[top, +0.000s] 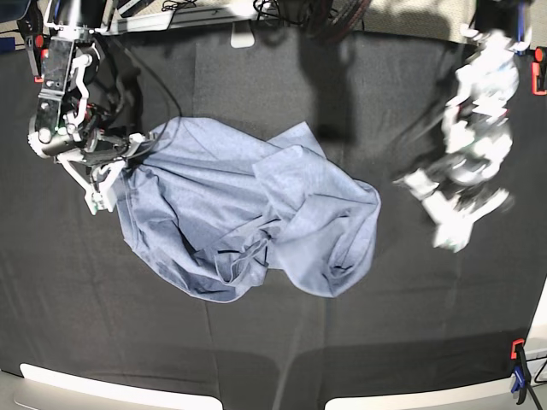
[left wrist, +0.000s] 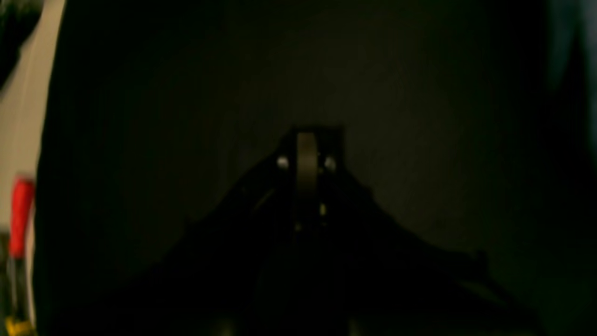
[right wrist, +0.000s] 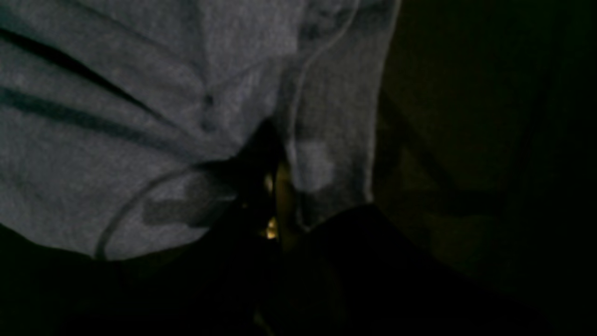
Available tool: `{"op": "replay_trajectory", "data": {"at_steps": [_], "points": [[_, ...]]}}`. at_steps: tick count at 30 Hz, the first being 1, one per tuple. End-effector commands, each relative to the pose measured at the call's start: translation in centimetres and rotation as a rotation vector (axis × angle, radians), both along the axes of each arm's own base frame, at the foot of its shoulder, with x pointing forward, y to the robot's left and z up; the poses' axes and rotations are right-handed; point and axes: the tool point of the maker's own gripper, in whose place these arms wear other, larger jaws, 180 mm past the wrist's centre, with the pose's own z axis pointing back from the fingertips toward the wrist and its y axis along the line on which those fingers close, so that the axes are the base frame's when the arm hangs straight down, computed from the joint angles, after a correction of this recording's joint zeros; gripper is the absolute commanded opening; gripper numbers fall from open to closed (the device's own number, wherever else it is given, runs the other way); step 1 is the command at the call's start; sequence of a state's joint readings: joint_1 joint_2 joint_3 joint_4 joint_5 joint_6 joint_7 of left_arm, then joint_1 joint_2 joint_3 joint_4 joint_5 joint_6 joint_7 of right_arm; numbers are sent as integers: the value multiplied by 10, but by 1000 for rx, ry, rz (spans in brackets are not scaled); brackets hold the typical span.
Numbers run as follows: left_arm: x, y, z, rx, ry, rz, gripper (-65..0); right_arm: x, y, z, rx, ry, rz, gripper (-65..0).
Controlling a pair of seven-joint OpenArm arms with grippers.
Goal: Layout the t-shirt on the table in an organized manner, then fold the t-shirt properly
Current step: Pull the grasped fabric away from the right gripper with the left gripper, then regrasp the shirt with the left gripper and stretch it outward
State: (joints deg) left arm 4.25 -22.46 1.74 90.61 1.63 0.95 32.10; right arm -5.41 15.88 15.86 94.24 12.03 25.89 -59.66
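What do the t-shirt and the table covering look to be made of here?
The t-shirt: soft knit, probably cotton jersey, matte heathered blue-grey; it bunches in limp folds and shows a stitched hem. The table: covered in matte black woven-looking cloth with faint creases, no shine.

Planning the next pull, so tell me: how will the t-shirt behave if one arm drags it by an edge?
The t-shirt looks floppy: it lies crumpled in soft overlapping folds, so it would likely stretch out and trail, not slide as one piece. The right gripper, shut on its edge, gathers creases toward the grip. On the wrinkled black table, it may drag and bunch.
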Motion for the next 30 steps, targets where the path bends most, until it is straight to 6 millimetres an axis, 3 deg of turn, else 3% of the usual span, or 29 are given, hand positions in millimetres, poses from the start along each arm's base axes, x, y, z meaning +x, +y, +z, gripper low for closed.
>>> {"op": "replay_trajectory", "data": {"at_steps": [1,3,5,7,10,13,15,18,25,27,30], "points": [[7,13,17,3,-56,14,-650,9,-5,11,-13,-41,0,-650],[-2,20,14,-75,-46,20,-650,10,-5,12,-13,-42,0,-650],[-8,3,12,-211,-16,-55,-650,10,-5,12,-13,-42,0,-650],[-15,-30,17,-357,21,-183,-551,10,-5,12,-13,-42,0,-650],[-22,-81,41,-525,11,-350,-395,10,-5,12,-12,-42,0,-650],[-20,-118,70,-587,-75,-416,-390,10,-5,12,-12,-42,0,-650],[-16,-142,81,-579,-116,-456,-390,10,-5,12,-12,-42,0,-650],[-7,-176,82,-496,-122,-508,-390,10,-5,12,-13,-42,0,-650],[20,-229,104,-375,-191,-512,-390,9,-5,11,-13,-39,0,-650],[25,-236,103,-315,-198,-500,-390,8,-5,11,-15,-32,-1,-650],[32,-247,84,-284,-154,-486,-390,8,-5,10,-15,-30,-1,-650]]}}
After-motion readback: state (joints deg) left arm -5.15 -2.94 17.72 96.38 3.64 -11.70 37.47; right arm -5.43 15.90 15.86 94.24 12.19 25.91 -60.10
